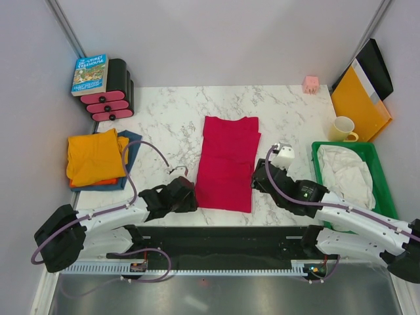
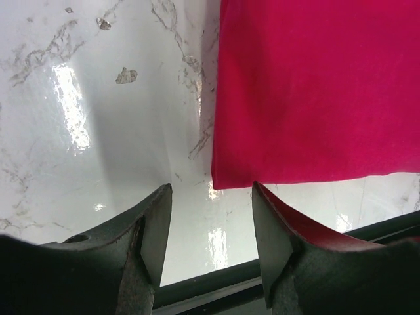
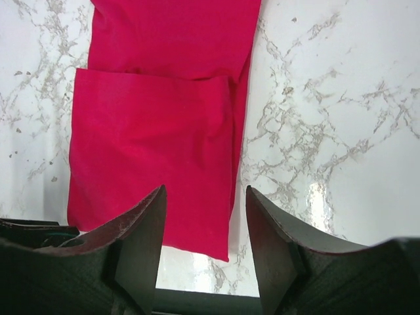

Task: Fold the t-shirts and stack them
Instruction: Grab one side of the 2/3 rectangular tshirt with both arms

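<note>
The crimson red t-shirt lies flat in a long folded strip at the table's middle. It also shows in the left wrist view and in the right wrist view. The orange t-shirt lies folded on the dark blue t-shirt at the left. My left gripper is open and empty at the red shirt's near left corner. My right gripper is open and empty over its near right corner.
A green tray with white cloth stands at the right. A yellow mug, an orange-yellow folder and a pink cube are at the back right. A book rests on black-and-pink drawers at the back left.
</note>
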{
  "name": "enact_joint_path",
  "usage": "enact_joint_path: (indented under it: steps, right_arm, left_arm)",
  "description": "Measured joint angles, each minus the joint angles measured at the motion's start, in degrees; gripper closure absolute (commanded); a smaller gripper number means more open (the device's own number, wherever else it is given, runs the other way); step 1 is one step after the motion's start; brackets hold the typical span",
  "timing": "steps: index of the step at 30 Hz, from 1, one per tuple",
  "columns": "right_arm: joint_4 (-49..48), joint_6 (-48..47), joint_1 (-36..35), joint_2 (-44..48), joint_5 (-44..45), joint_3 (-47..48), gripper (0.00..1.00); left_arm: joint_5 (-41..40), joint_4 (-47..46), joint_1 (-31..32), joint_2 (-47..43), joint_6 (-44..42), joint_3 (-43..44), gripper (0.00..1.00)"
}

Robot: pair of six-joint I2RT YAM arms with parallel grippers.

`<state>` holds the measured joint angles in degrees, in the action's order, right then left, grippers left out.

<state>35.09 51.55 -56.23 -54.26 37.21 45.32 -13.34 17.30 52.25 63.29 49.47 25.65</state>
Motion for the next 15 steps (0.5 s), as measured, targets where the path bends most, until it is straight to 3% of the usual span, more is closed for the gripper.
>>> enact_joint_path:
  steps: [10,15]
  right_arm:
    - [3.5,4.0,-1.4,1.5,0.8,-1.8,0.42]
    - [3.6,5.2,-1.4,2.9,1.1,-2.7,0.42]
  left_arm:
    - [0.1,-2.5,0.0,5.1,0.1,1.7,0.58]
    - [0.0,-2.8,0.0,10.2,0.5,4.9,0.81]
